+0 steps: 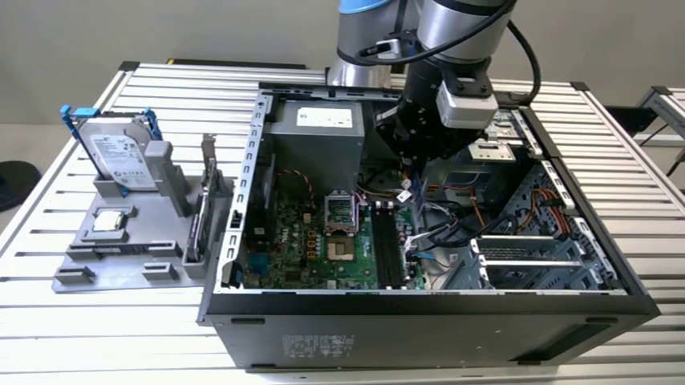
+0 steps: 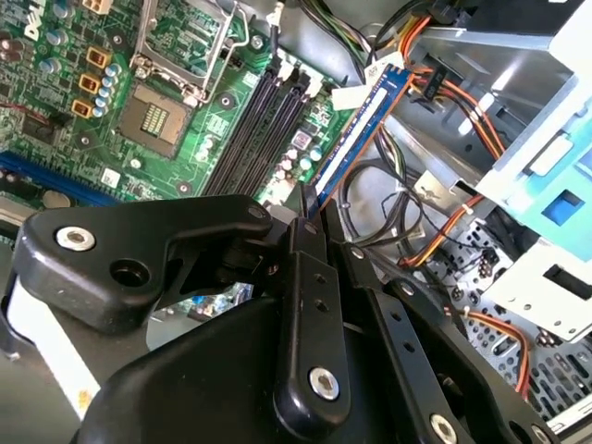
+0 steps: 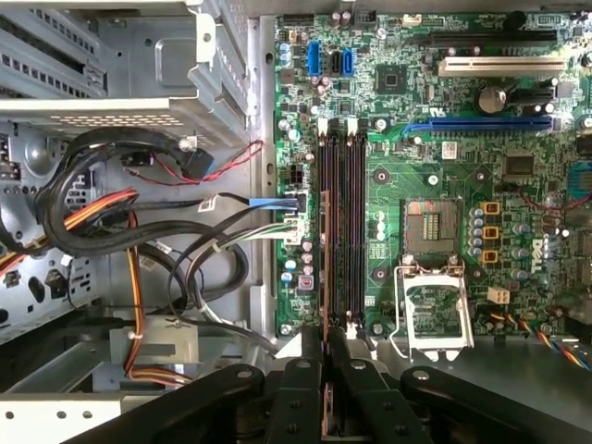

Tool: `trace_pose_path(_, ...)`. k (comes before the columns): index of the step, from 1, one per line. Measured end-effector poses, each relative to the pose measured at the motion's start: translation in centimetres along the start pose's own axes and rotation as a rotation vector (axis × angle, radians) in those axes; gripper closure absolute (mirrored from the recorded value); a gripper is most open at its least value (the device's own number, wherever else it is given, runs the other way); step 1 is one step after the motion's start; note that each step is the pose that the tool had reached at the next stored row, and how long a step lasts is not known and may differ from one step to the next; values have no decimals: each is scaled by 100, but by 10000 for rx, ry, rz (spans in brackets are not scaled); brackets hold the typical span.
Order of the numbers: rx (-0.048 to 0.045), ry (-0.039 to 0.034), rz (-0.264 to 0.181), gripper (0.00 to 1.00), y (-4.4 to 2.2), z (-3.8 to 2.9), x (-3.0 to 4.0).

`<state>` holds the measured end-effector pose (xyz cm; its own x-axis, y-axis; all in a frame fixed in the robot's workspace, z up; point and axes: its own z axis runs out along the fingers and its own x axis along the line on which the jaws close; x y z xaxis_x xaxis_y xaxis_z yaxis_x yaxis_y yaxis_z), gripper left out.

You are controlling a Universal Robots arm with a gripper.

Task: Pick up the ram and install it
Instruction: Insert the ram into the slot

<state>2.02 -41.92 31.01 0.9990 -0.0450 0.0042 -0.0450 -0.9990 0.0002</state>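
Gripper pinched narrow on the ram | ram held inside the case, just over the motherboard by the empty memory slots | pickup done, seating not yet, I'd say

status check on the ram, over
Gripper shut on the ram. Ram held above the memory slots, not seated. Cables close beside the slots.
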Motion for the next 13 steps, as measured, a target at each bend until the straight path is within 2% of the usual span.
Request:
trace_pose_path(5, -88, 5, 79, 100, 0, 38, 0)
trace_pose_path(9, -349, 17, 78, 100, 0, 63, 0)
trace_pose_path(13, -541, 29, 77, 100, 0, 101, 0)
